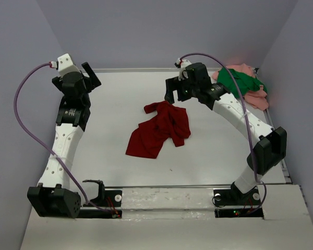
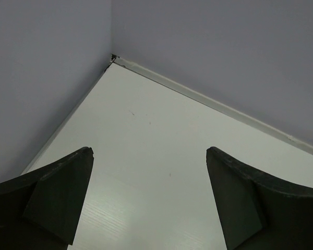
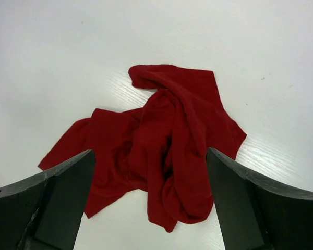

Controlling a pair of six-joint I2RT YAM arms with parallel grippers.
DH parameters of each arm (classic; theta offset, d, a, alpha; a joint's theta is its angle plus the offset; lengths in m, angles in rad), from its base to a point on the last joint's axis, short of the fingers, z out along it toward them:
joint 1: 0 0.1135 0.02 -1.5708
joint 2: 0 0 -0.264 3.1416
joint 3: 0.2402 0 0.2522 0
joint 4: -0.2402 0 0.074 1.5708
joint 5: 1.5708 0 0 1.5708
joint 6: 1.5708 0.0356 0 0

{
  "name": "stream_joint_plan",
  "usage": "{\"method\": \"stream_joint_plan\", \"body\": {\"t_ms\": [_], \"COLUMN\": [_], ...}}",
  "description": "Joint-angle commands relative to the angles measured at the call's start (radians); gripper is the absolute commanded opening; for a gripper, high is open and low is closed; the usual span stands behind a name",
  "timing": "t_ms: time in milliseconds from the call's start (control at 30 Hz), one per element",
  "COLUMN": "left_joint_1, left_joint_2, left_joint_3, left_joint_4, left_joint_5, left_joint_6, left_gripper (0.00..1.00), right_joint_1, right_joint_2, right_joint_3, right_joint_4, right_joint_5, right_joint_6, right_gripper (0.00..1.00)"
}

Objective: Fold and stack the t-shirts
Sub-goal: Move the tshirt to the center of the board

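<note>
Hovering near the far end of the crumpled dark red cloth t-shirt (image 1: 160,129), the right gripper (image 1: 175,97) stands jaws apart, empty. The shirt's long axis runs from it toward the near left. The left gripper (image 1: 93,78), also spread, sits well to the shirt's left, so the right one looks nearer.

This looks like a robotics lab test cell. A plain white worktop (image 1: 115,161) is boxed in on three sides by bare, pale lilac-grey walls (image 1: 146,31). A white-and-black left arm (image 1: 65,140) and right arm (image 1: 240,117) are bolted to a metal rail (image 1: 167,198) at its near edge, and a purple cable (image 1: 20,120) loops from each wrist.
</note>
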Motion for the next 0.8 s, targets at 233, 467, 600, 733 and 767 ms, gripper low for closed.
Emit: {"method": "stream_joint_plan", "body": {"t_ms": [233,467,600,733,767], "left_joint_1": [0.002,-0.061,-0.142,-0.164,-0.162], "left_joint_2": [-0.048,-0.037,-0.016,-0.016,-0.025], "left_joint_3": [-0.104,-0.269,-0.313,-0.327,-0.33], "left_joint_4": [-0.014,-0.017,-0.005,-0.023,-0.041], "left_joint_5": [0.378,0.532,0.552,0.517,0.507], "left_joint_6": [-0.027,-0.188,-0.237,-0.258,-0.258], "left_gripper": [0.97,0.82,0.77,0.77,0.77], "right_joint_1": [0.004,0.015,0.063,0.084,0.093], "right_joint_2": [-0.005,0.234,0.395,0.562,0.579], "right_joint_3": [0.02,0.213,0.363,0.5,0.509], "right_joint_4": [-0.046,0.008,0.024,0.016,0.014], "right_joint_5": [0.173,0.002,0.006,-0.024,-0.034], "right_joint_6": [-0.18,-0.266,-0.399,-0.488,-0.497], "right_gripper": [0.79,0.79,0.79,0.8,0.8]}}
